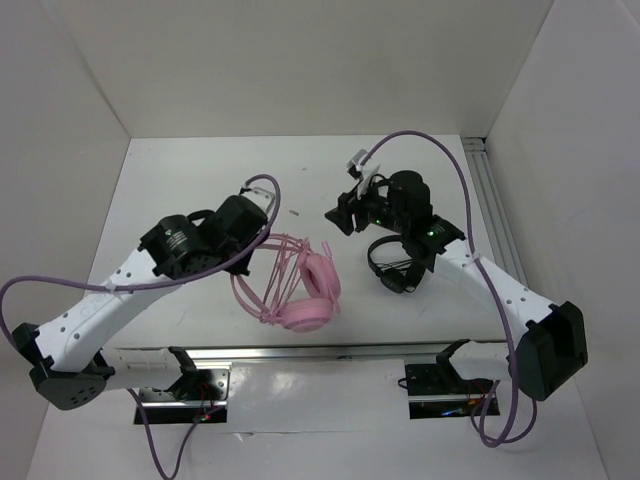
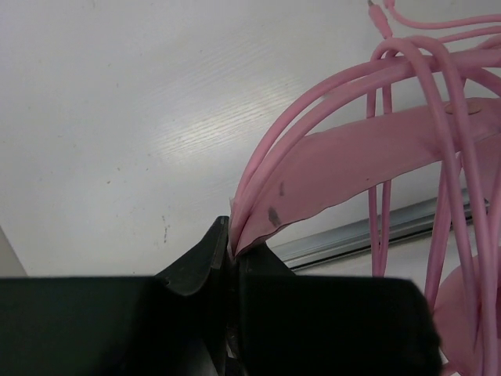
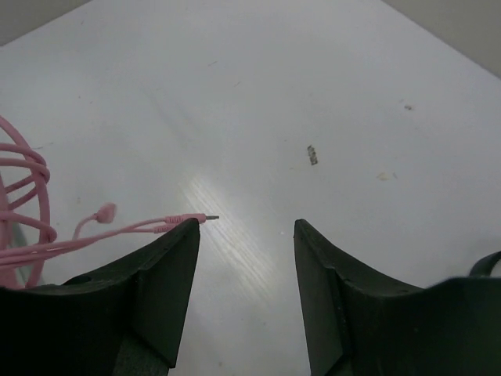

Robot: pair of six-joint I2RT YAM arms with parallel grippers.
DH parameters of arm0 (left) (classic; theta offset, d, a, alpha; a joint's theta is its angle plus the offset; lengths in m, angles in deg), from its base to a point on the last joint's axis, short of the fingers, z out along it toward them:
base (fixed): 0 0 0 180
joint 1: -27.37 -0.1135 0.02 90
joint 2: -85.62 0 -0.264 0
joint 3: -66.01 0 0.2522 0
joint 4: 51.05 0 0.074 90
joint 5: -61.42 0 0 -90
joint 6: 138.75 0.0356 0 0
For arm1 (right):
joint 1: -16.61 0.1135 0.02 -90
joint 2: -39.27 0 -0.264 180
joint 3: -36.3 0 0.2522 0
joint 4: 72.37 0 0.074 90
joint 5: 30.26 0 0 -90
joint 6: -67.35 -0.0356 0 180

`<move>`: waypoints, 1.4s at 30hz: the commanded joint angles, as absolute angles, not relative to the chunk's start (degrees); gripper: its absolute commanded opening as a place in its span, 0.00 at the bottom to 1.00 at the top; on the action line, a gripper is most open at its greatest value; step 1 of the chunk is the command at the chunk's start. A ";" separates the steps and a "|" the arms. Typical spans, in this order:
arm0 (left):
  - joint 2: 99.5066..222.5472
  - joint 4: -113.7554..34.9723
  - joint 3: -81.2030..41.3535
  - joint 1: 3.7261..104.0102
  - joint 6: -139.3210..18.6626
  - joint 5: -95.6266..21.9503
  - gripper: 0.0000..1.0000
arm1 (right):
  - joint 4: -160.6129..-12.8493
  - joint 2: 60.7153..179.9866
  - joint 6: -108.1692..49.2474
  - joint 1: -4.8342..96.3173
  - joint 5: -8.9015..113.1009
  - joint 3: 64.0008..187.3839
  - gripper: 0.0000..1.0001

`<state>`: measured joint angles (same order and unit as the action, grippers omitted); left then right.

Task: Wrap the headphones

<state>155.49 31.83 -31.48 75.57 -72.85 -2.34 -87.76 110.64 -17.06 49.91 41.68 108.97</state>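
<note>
The pink headphones (image 1: 310, 290) hang from my left gripper above the table's near middle, with the thin pink cable (image 1: 278, 268) looped several times over the headband. My left gripper (image 1: 262, 222) is shut on the pink headband (image 2: 344, 168) and cable loops (image 2: 297, 117), as the left wrist view shows. My right gripper (image 1: 338, 216) is open and empty, to the right of the headphones. In the right wrist view the cable's plug end (image 3: 196, 218) hangs in the air just beside my left fingertip (image 3: 184, 235), apart from it.
A small black headset (image 1: 392, 262) lies under my right arm, at the right of the pink one. A metal rail (image 1: 300, 352) runs along the table's near edge. White walls enclose the table at back and sides. A small dark speck (image 1: 294, 212) lies mid-table.
</note>
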 commanded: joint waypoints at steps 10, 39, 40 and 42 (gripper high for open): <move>154.08 25.03 -36.17 69.91 -74.77 -17.50 0.00 | -84.11 105.11 -22.04 44.39 14.75 105.79 0.63; 153.57 15.81 -38.81 65.78 -78.10 -32.97 0.00 | -63.75 105.09 -28.61 50.80 21.42 91.98 0.49; 153.56 14.84 -38.03 65.25 -78.71 -33.67 0.00 | -62.77 105.80 -29.41 51.67 21.42 91.37 0.43; 152.42 13.26 -37.32 65.25 -79.34 -35.07 0.00 | -59.78 107.64 -30.11 52.55 21.42 90.67 0.34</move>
<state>154.87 22.72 -36.22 65.67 -74.95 -29.18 -68.79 105.64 -27.90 50.83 20.91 92.10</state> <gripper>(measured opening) 0.147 0.374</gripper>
